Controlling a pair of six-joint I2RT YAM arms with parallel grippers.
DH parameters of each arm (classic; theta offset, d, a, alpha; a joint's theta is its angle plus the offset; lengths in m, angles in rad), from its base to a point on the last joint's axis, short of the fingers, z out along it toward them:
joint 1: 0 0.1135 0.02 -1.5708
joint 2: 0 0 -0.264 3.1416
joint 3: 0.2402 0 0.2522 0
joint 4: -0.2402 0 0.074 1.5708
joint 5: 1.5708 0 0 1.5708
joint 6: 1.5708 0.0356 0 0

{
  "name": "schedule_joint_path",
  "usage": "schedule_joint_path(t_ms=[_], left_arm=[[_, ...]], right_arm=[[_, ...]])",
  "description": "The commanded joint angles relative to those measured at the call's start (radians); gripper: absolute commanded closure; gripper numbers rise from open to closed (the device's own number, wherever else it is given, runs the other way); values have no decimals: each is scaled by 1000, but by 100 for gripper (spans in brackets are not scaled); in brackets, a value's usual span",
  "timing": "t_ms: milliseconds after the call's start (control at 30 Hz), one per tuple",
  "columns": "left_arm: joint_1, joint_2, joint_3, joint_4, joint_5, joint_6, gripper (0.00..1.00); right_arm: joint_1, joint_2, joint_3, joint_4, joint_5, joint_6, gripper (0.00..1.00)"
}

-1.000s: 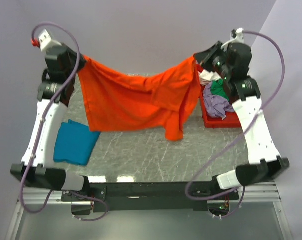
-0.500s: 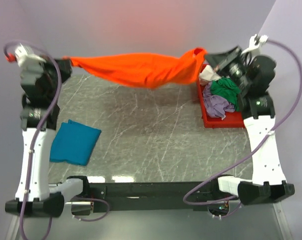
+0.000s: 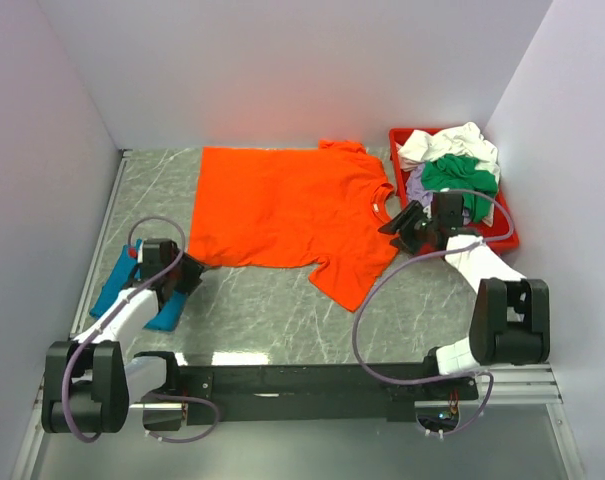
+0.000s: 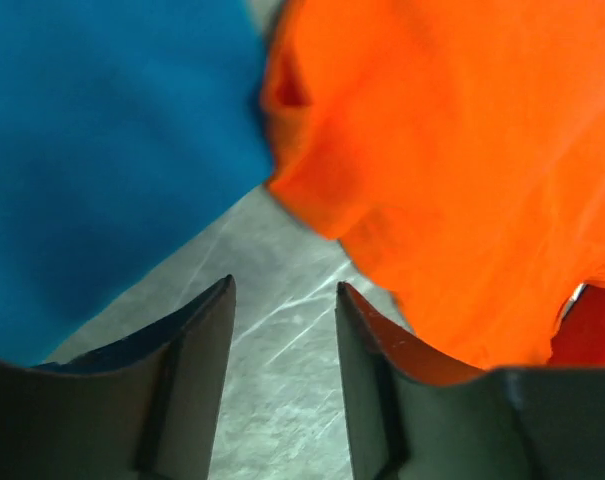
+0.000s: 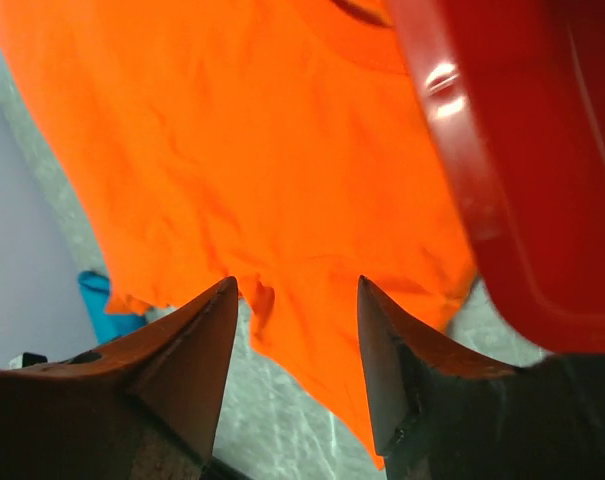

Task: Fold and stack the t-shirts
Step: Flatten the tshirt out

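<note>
The bright orange t-shirt (image 3: 287, 210) lies spread flat on the marble table, neck towards the right, one sleeve towards the front. A folded teal-blue t-shirt (image 3: 109, 290) lies at the front left, partly under my left arm. My left gripper (image 3: 190, 272) hovers low between the teal shirt (image 4: 102, 150) and the orange hem (image 4: 462, 150). It is open (image 4: 284, 290) with only bare table between its fingers. My right gripper (image 3: 390, 226) sits by the orange shirt's collar side, open (image 5: 297, 285) and holding nothing, above the orange cloth (image 5: 232, 150).
A red tray (image 3: 394, 150) at the back right holds crumpled white (image 3: 442, 145), green (image 3: 457, 175) and lavender (image 3: 417, 190) shirts. Its wall (image 5: 522, 150) is close on my right gripper's right. Walls enclose the table on three sides.
Both grippers opened and let go of the orange shirt, which was stretched in the air and now lies flat. Both arms dropped and drew back towards the front.
</note>
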Motion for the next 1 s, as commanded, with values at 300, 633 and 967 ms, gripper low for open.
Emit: schedule_joint_path(t_ms=[300, 633, 967], left_arm=[[3, -24, -64, 143, -129, -115, 30], [148, -39, -75, 114, -187, -81, 12], [313, 1, -66, 151, -92, -47, 12]], right_arm=[[297, -221, -129, 107, 223, -65, 40], [346, -178, -168, 147, 201, -69, 40], [348, -192, -178, 121, 209, -95, 40]])
